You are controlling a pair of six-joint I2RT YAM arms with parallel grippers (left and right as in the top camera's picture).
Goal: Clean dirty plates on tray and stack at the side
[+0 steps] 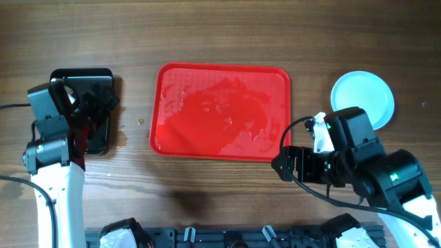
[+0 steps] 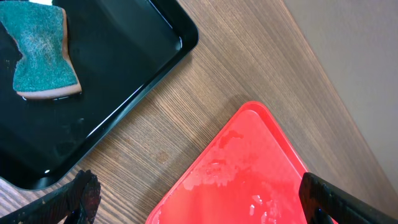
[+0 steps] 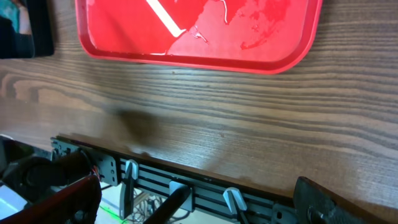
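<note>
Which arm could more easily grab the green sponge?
Left, probably: its open end effector hangs by the black tray holding the sponge, while the right arm sits beyond the red tray, near the plate.

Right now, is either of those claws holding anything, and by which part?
Nothing is held: the left gripper and the right gripper both stand open, empty.

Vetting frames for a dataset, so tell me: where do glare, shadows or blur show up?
Overhead: wet sheen glints on the red tray, and a soft shadow darkens the table beside it. Left wrist: the black tray mirrors light, sponge sharp. Right wrist: a white glare streak crosses the red tray.
</note>
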